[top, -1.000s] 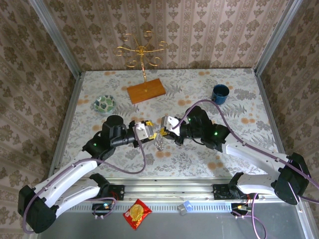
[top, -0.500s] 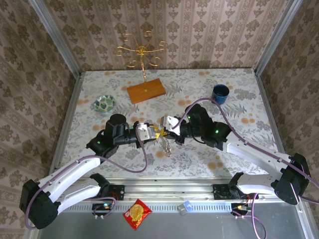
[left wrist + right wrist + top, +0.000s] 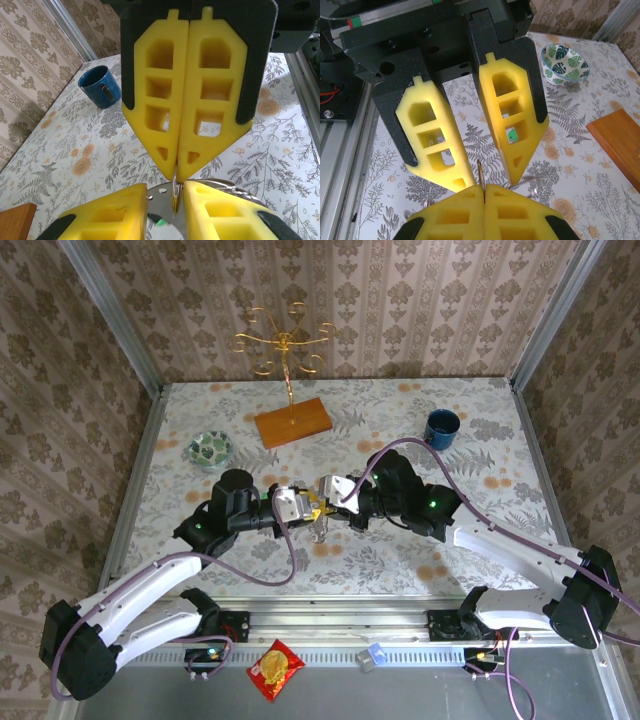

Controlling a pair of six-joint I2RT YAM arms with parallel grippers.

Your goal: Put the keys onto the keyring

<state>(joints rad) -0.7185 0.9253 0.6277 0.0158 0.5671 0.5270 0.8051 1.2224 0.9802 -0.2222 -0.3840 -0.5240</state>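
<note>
My two grippers meet tip to tip over the middle of the table. My right gripper [image 3: 326,502] [image 3: 484,190] is shut on the keyring [image 3: 480,172], a thin band seen edge-on that sticks up from its pads. My left gripper [image 3: 308,506] [image 3: 166,195] is open, with one finger on each side of that keyring [image 3: 175,192]. It lies close to the right-hand finger [image 3: 225,210]. A green key head [image 3: 511,134] [image 3: 160,220] shows beside a grey metal part. Grey metal pieces [image 3: 321,531] hang below the grippers.
A blue cup [image 3: 441,427] stands at the back right. A small patterned bowl [image 3: 211,449] sits at the left. The gold wire stand on its wooden base [image 3: 292,422] is at the back. A red snack packet [image 3: 275,670] lies on the front rail.
My left gripper has moved right toward the right gripper, and its fingers now straddle the ring. The hanging metal swung right and back again.
</note>
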